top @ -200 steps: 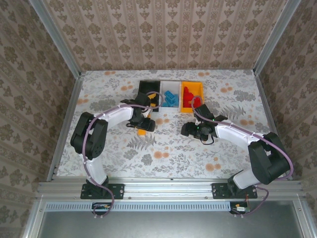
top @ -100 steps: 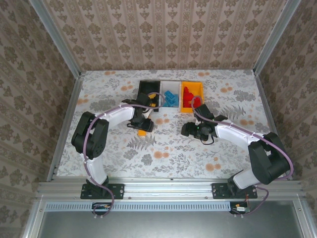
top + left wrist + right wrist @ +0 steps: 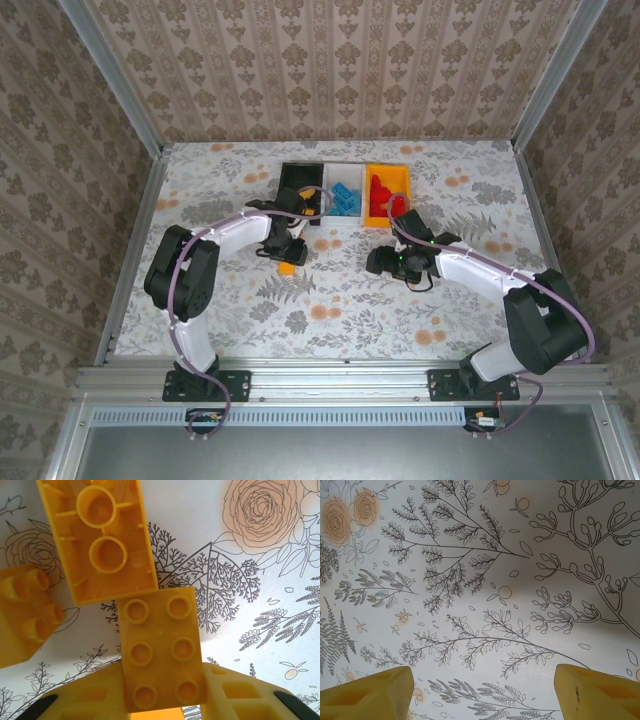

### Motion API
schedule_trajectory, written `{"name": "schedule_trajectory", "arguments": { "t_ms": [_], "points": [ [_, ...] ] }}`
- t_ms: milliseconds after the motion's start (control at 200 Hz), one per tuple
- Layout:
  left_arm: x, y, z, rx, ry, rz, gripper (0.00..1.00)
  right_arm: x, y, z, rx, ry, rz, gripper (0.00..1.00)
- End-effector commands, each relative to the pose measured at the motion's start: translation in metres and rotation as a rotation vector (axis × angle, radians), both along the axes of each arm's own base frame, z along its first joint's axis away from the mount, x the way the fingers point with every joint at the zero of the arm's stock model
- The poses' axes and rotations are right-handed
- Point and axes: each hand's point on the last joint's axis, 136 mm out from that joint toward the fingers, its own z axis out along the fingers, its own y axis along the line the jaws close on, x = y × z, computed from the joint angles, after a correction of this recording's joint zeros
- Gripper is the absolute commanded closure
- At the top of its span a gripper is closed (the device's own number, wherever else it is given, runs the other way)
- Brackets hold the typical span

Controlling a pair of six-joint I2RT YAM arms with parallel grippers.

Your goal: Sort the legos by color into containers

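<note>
In the left wrist view my left gripper is shut on an orange-yellow lego, a six-stud brick lying studs up on the table. Touching its far end is a second orange-yellow lego, upside down, and a third lies to the left. From above, the left gripper sits low over an orange-yellow lego, in front of the black container. The white container holds blue legos. The orange-yellow container holds red legos. My right gripper is open over bare tablecloth.
The three containers stand side by side at the back middle of the flowered tablecloth. A red lego sits at the orange-yellow container's front right corner, just beyond the right gripper. Metal rails and patterned walls close in the table.
The left jaws have closed onto the orange-yellow lego. Both arms have stayed nearly in place.
</note>
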Motion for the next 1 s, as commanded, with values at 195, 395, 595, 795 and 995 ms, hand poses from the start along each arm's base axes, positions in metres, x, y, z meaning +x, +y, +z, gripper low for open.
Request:
{"name": "schedule_trajectory", "arguments": {
  "t_ms": [195, 395, 595, 795, 995],
  "points": [
    [-0.014, -0.014, 0.032, -0.091, -0.009, -0.010, 0.66, -0.007, -0.007, 0.005, -0.032, -0.013, 0.008, 0.24],
    [-0.026, -0.023, 0.062, -0.216, -0.022, 0.006, 0.65, -0.009, -0.008, 0.006, -0.029, -0.015, 0.005, 0.24],
    [-0.026, -0.028, 0.118, -0.399, -0.081, 0.048, 0.65, -0.010, -0.009, 0.014, -0.020, -0.036, 0.000, 0.24],
    [-0.023, -0.022, 0.179, -0.528, -0.196, 0.087, 0.64, -0.015, -0.012, 0.015, -0.018, -0.037, -0.012, 0.24],
    [-0.027, -0.020, 0.194, -0.666, -0.207, 0.152, 0.63, -0.022, -0.017, 0.005, -0.032, -0.020, -0.020, 0.23]
  ]
}}
